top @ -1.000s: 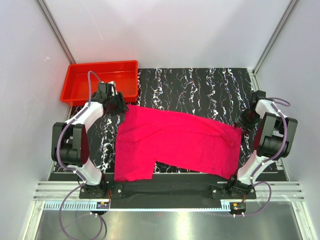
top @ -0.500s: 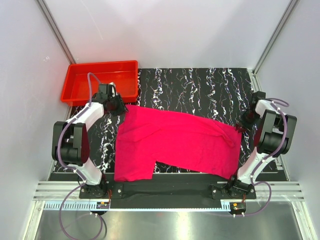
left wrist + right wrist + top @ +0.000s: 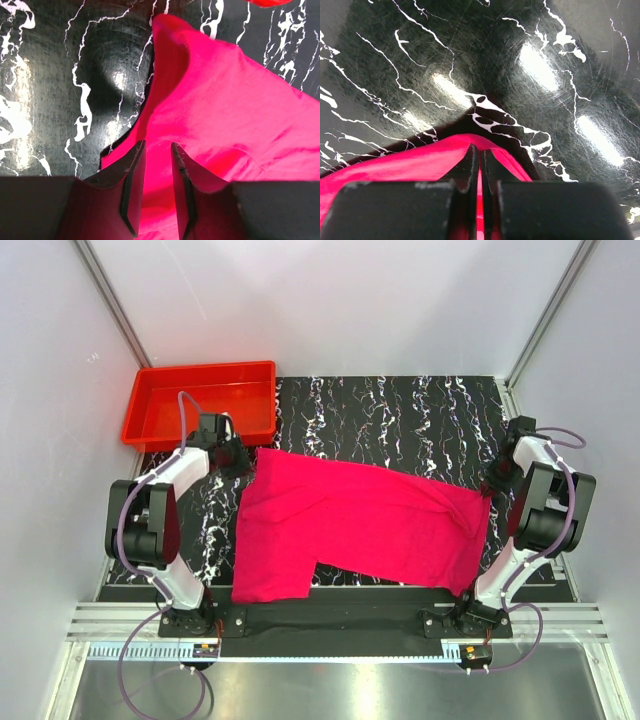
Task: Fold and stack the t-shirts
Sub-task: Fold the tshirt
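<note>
The magenta-pink t-shirt (image 3: pixel 360 525) lies spread on the black marbled mat, wide side left to right. My left gripper (image 3: pixel 238 455) is at the shirt's far left corner. In the left wrist view its jaws (image 3: pixel 157 145) stand a little apart over the shirt (image 3: pixel 225 90), with cloth showing in the gap. My right gripper (image 3: pixel 492 483) is at the shirt's right corner. In the right wrist view it (image 3: pixel 479 149) is shut on a raised ridge of the pink cloth (image 3: pixel 395 167).
The red tray (image 3: pixel 200 375) stands at the back left, just beyond my left gripper; a sliver of it shows in the left wrist view (image 3: pixel 265 2). White walls enclose the mat (image 3: pixel 400 415) on three sides. A metal rail runs along the near edge.
The shirt has slid slightly to the right, its right corner following my right gripper toward the right edge. The left gripper has barely moved, and the shirt's far left corner still lies at it.
</note>
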Tool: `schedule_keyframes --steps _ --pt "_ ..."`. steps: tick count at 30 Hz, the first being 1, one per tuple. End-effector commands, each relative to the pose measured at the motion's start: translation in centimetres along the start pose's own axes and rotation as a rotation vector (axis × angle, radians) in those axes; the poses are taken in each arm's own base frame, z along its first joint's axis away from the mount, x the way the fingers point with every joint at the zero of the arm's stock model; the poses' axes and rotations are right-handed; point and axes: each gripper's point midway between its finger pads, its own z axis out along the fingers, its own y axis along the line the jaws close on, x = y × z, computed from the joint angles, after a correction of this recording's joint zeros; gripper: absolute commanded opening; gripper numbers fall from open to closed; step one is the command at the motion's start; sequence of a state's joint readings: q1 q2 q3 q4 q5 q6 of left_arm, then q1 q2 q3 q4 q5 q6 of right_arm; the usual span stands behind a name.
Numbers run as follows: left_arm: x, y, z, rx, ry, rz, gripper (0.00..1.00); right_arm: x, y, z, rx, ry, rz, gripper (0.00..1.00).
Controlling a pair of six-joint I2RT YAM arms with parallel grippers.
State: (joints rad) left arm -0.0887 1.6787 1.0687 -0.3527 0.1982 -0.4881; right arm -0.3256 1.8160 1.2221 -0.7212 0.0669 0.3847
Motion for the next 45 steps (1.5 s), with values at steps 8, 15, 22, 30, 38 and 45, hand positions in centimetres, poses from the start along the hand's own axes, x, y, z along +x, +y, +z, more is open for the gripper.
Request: schedule_keyframes --steps 8,15,22,30,38,45 --pt "3.3 0.2 -3.6 0.015 0.025 0.023 0.41 -2.8 0.6 0.5 0.006 -0.048 -0.006 0.27" --pt "5.2 1.1 -5.2 0.003 0.019 0.004 0.58 -2.8 0.6 0.4 0.000 -0.050 -0.015 0.29" --pt "4.8 2.3 -4.2 -0.065 0.032 0.008 0.67 -3.7 0.7 0.2 0.017 -0.060 0.005 0.00" --pt "6.0 2.9 -3.8 -0.071 0.053 -0.013 0.66 -4.7 -1.1 -1.0 0.106 -0.147 0.057 0.02" --pt "5.6 3.0 -3.7 -0.080 0.049 0.013 0.84 -5.3 0.7 1.1 0.031 -0.140 0.063 0.02" --pt "5.3 2.5 -1.5 -0.055 0.090 -0.011 0.89 -5.3 1.8 1.3 -0.016 -0.105 0.046 0.01"
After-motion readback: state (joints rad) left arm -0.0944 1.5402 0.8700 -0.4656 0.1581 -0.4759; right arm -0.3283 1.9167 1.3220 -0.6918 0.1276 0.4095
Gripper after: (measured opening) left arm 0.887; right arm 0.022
